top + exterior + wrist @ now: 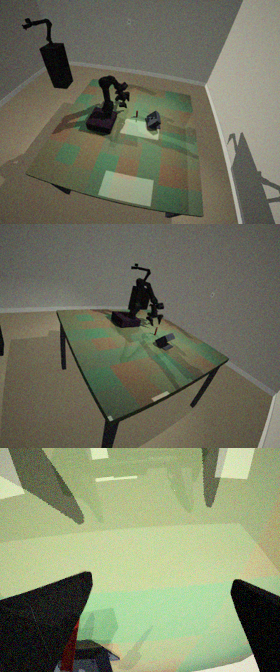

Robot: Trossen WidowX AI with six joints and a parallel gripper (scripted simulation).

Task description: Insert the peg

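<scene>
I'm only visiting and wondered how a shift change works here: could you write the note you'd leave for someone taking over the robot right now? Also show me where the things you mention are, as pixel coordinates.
End effector [123, 101] [155, 320] [163, 583]: open, holding nothing, above the table.
Peg [137, 114] [156, 331] [70, 647]: red, standing on the table [124, 189] [93, 372], between the robot's base [100, 122] [122, 319] and the panel [153, 120] [164, 341].
Done: nothing on the peg; it is neither gripped nor in the hole.
Left: grip the peg, match its shape to the hole if it has flat sides (too small to tell), push it straight in until it stops, let go, move away.
</scene>
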